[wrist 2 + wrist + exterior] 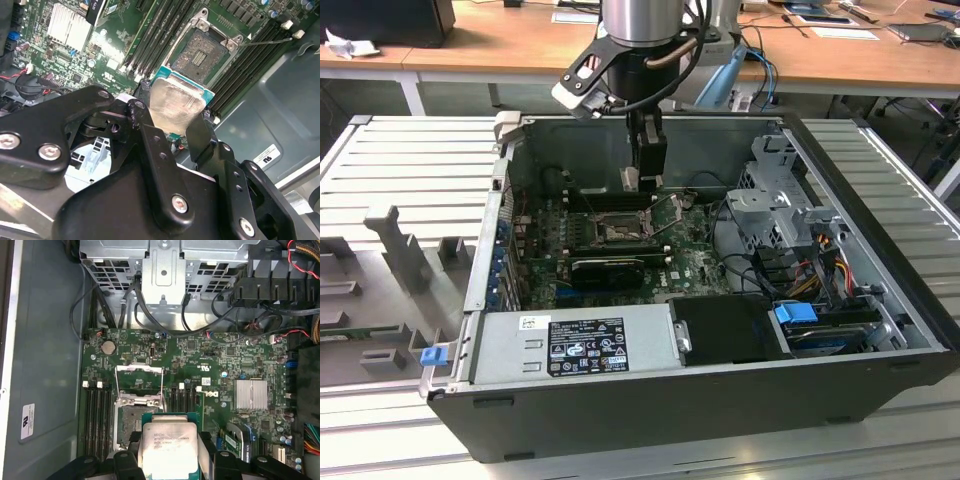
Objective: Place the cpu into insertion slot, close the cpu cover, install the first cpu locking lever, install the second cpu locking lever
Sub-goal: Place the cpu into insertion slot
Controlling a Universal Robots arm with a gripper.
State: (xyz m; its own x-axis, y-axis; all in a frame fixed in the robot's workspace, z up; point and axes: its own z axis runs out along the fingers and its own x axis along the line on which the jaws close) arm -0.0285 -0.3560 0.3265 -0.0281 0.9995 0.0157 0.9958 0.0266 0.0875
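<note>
Step one is in hand: the gripper (pixel 172 114) clamps the cpu (pixel 176 100) near the open slot (pixel 202 52), and seating it, I judge, calls for square alignment.

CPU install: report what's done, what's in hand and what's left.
Done: nothing is seated yet. In hand: the hand is shut on the cpu, holding it above the insertion slot, which lies bare. Left: the chip is not yet in, the cpu cover appears to stand open, and a thin locking lever juts out unlatched.
</note>
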